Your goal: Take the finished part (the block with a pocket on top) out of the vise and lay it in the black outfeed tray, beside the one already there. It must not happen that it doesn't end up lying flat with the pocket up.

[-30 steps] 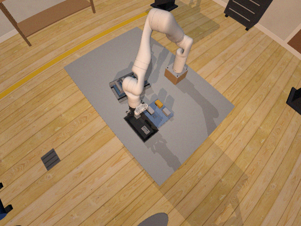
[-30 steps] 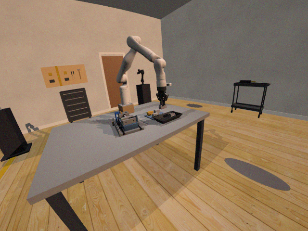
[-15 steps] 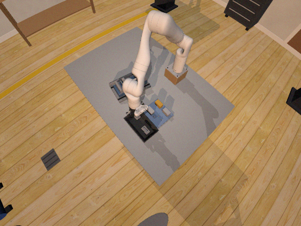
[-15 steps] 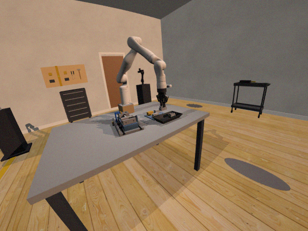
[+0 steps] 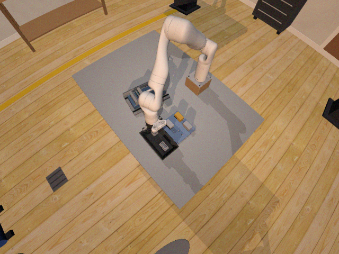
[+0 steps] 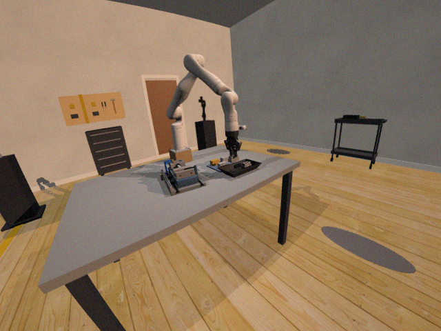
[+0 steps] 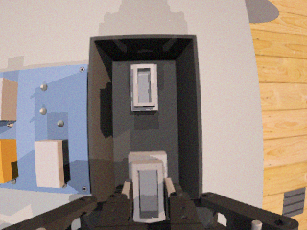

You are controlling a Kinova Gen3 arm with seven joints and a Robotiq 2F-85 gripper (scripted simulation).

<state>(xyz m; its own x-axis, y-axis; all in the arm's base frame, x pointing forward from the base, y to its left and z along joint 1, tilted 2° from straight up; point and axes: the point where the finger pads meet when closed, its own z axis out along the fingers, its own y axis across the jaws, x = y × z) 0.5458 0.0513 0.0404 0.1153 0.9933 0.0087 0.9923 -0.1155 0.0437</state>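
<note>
Two dark fingers of the gripper (image 7: 149,191) are clamped on the long sides of the finished part (image 7: 148,187) — a pale grey block with a rectangular pocket in its top face. In the wrist view the part sits at 6 o'clock, over the near end of the black outfeed tray (image 7: 187,122); whether it touches the tray floor cannot be told. At 12 o'clock from it, farther along the same tray, lies a second pocketed block (image 7: 145,87), in line with the held one and apart from it. At 9 o'clock of the tray, touching its side, is a blue plate (image 7: 71,99) carrying a pale block (image 7: 50,163) and an orange block (image 7: 7,161) — both well clear of the gripper. From above, the vise (image 5: 132,96) stands at about 11 o'clock from the tray, partly hidden under the arm (image 5: 160,69). The arm's brown pedestal (image 5: 192,85) is at about 1 o'clock from the tray, near the far edge of the grey tabletop (image 5: 115,68). Beyond the tabletop, in the exterior view, a black cart (image 6: 378,121) stands by the grey wall at 3 o'clock.
</note>
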